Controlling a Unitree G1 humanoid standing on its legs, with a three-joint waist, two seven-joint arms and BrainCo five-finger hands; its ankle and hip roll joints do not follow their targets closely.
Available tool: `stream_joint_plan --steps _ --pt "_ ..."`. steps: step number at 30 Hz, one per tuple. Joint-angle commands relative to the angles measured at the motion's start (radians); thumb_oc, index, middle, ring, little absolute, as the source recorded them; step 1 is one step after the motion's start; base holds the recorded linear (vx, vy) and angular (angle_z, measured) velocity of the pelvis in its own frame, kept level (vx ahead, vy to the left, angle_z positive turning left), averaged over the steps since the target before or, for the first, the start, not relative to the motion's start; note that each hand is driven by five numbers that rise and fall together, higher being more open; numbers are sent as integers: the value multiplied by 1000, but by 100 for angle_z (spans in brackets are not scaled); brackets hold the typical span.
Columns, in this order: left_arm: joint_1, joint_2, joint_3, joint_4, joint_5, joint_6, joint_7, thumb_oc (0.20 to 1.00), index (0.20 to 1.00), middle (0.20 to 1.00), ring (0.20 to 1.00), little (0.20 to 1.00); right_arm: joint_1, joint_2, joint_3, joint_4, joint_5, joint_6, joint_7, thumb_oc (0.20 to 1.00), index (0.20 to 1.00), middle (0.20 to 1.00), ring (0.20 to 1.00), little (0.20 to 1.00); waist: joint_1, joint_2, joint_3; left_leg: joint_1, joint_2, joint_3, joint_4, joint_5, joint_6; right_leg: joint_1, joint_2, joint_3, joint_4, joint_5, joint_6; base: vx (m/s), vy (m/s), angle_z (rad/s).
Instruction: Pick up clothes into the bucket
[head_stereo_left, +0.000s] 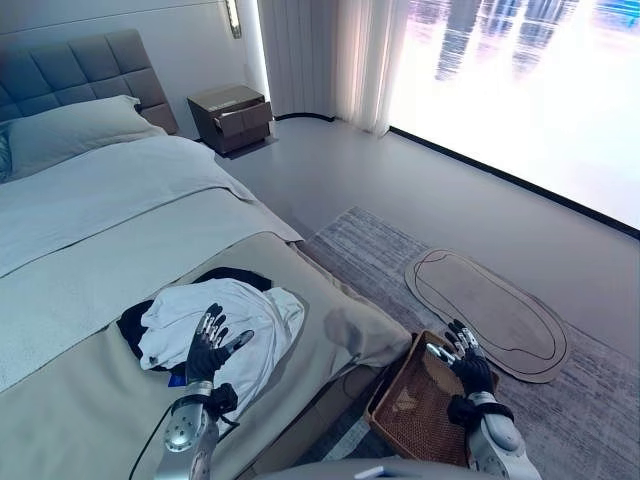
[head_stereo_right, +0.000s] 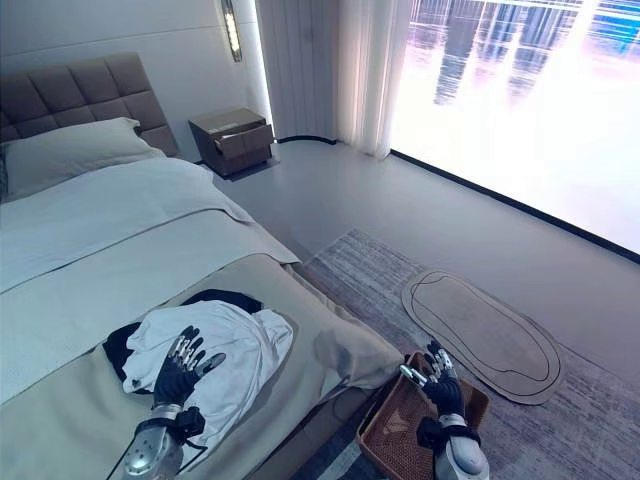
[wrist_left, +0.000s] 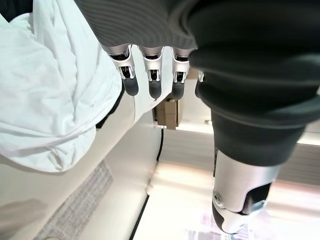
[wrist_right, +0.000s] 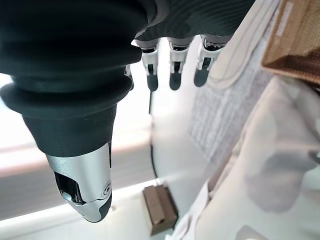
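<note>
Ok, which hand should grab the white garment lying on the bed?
Left. The left hand hovers open right over the crumpled white garment on the bed. The right hand hangs open over the brown wicker basket on the floor.

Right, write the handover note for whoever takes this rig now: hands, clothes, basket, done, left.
Left robot hand: open, fingers straight, over the crumpled white garment on the beige bed cover; no grasp.
Right robot hand: open, holding nothing, above the brown woven wicker basket on the floor beside the bed.
A dark garment lies under the white one.
Done: no clothes visible in the basket.
Left: grasp both garments and drop them into the basket.
</note>
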Motion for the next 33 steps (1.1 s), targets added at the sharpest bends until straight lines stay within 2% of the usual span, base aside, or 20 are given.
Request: stream_joint_plan --steps 1,4,7,8,11,13,14,18,25,28,29,30,31,32,33 --pt "-61 80 29 -26 138 -57 38 1000 1000 1000 1000 1000 -58 -14 -1 -67 -15 -35 11 1000 1000 1000 1000 1000 -1 -54 54 -33 18 55 81 -38 -6 4 -107 -41 6 36 65 0 0 0" --pt "-98 112 16 -8 219 -66 80 1000 1000 1000 1000 1000 -80 -30 10 -76 -13 -38 23 1000 1000 1000 1000 1000 2 -62 94 -105 11 41 197 -80 3 -21 -132 -34 62 20 63 -35 18 1" --pt "-129 136 4 -1 281 -61 110 1000 1000 1000 1000 1000 -98 -44 21 -86 -14 -41 31 1000 1000 1000 1000 1000 1 -60 126 -143 7 34 239 -96 10 -55 -146 -29 106 10 60 -92 45 2" --pt "-170 159 -15 14 361 -57 154 1000 1000 1000 1000 1000 -126 -60 31 -101 -15 -46 33 1000 1000 1000 1000 1000 -3 -59 174 -197 5 28 290 -107 14 -102 -157 -25 148 5 56 -180 40 4" --pt "-253 194 -47 69 471 -46 213 1000 1000 1000 1000 1000 -173 -77 52 -106 -5 -54 34 1000 1000 1000 1000 1000 -15 -59 239 -283 7 20 359 -119 15 -197 -167 -6 210 3 50 -217 45 4" --pt "-327 230 -62 98 584 -21 283 1000 1000 1000 1000 1000 -219 -95 65 -110 0 -62 28 1000 1000 1000 1000 1000 -28 -54 274 -400 20 20 435 -129 23 -345 -174 36 295 -5 44 -257 69 -6" --pt "-329 229 -63 99 586 -21 284 1000 1000 1000 1000 1000 -220 -95 65 -109 0 -62 28 1000 1000 1000 1000 1000 -28 -54 270 -409 21 21 440 -130 23 -354 -174 38 300 -6 44 -187 60 -17" --pt "-424 279 -91 138 750 32 384 1000 1000 1000 1000 1000 -248 -114 73 -134 5 -70 22 1000 1000 1000 1000 1000 -41 -55 275 -562 34 12 524 -145 25 -522 -165 69 391 -28 37 -102 26 -6" --pt "-568 349 -157 208 923 111 497 1000 1000 1000 1000 1000 -269 -120 78 -130 2 -90 -2 1000 1000 1000 1000 1000 -67 -61 281 -721 49 6 629 -172 29 -703 -156 106 504 -56 28 -53 24 -3" --pt "-624 372 -178 246 983 162 517 1000 1000 1000 1000 1000 -271 -129 79 -144 0 -93 3 1000 1000 1000 1000 1000 -76 -64 282 -780 55 4 673 -184 30 -763 -153 118 538 -63 27 -21 11 -4" --pt "-660 387 -199 278 1021 190 517 1000 1000 1000 1000 1000 -270 -138 79 -151 -2 -92 7 1000 1000 1000 1000 1000 -83 -61 281 -799 60 -5 705 -221 23 -787 -145 129 572 -94 35 44 5 -8" --pt "-679 398 -212 289 1046 207 518 1000 1000 1000 1000 1000 -270 -141 77 -154 -2 -93 9 1000 1000 1000 1000 1000 -87 -59 280 -813 62 -6 716 -224 24 -803 -145 132 582 -97 34 -23 7 -9" --pt "-682 398 -213 290 1047 207 519 1000 1000 1000 1000 1000 -271 -140 75 -155 -2 -93 9 1000 1000 1000 1000 1000 -88 -62 282 -828 59 0 713 -197 33 -814 -149 128 574 -73 26 -9 12 -7" --pt "-706 409 -229 321 1078 229 526 1000 1000 1000 1000 1000 -272 -144 76 -157 -1 -93 11 1000 1000 1000 1000 1000 -89 -58 280 -833 65 -7 735 -232 25 -824 -142 135 601 -103 33 -23 22 -8" --pt "-741 423 -255 376 1111 257 521 1000 1000 1000 1000 1000 -273 -151 75 -158 0 -95 17 1000 1000 1000 1000 1000 -99 -56 279 -856 67 -8 754 -237 26 -849 -142 138 618 -105 33 55 19 -8"
